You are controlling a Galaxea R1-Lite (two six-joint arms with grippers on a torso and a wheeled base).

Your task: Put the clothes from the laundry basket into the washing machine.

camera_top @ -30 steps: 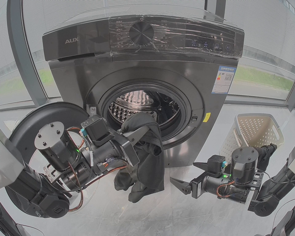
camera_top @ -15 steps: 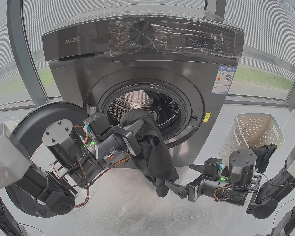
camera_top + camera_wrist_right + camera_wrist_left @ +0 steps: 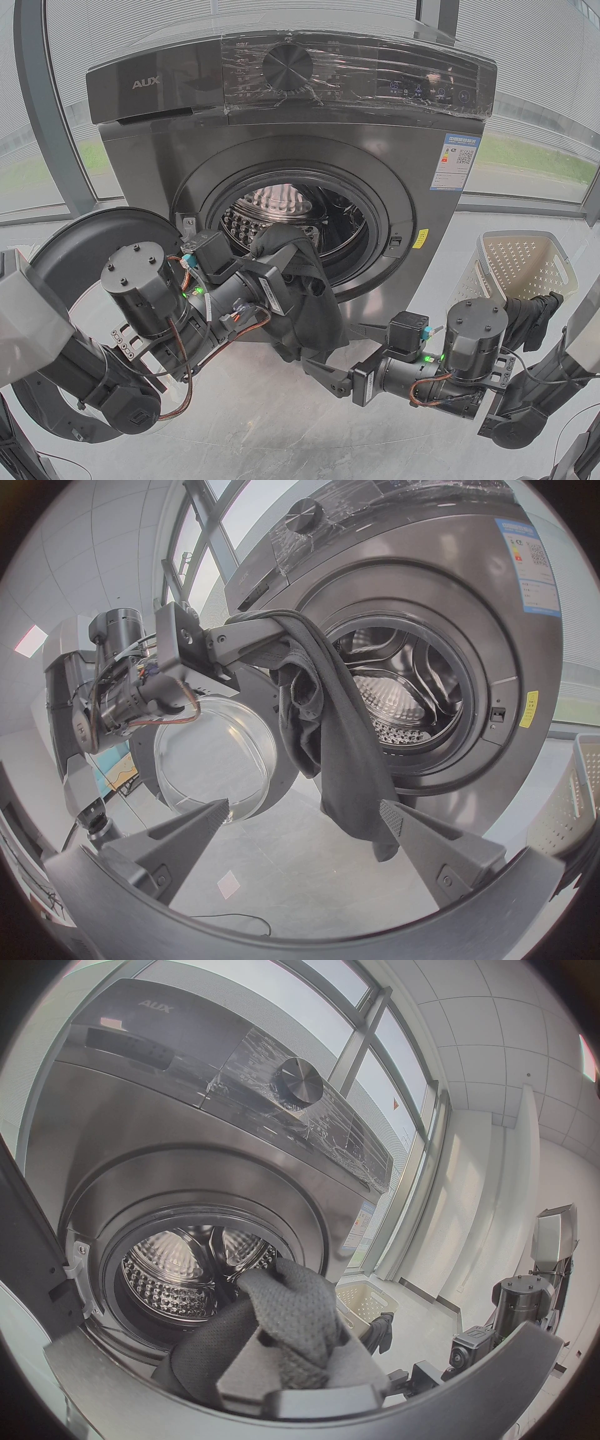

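- Frankly, the main risk we see is the dark garment (image 3: 312, 306) ending up half in and half out. Most of it hangs below the left tool (image 3: 289, 257), so if that tool goes into the drum opening (image 3: 294, 212) as things stand, the hanging tail would likely drag over the lower rim and stay outside.
- A second risk is a slip. The left tool is clenched on the garment, but the cloth is bunched and draped over its fingers rather than gripped deep. A quick push could shake it loose onto the floor (image 3: 250, 425).
- A third is a snag. The right tool (image 3: 344, 353) is released, its jaws spread wide, with the garment's lower end (image 3: 375, 845) against one finger in the right wrist view. We cannot tell whether the two touch. If the arms part carelessly, the hem could catch there and be tugged out of the left tool.
- The garment sits over the left tool's tips, just in front of the washing machine (image 3: 375, 156) at the lower part of the opening, and it is not yet inside. The door (image 3: 94, 244) stands open on the robot's left.
- The laundry basket (image 3: 525, 262) is well apart on the right, with another dark cloth (image 3: 531, 319) hanging at its edge, so we judge there is more to load.
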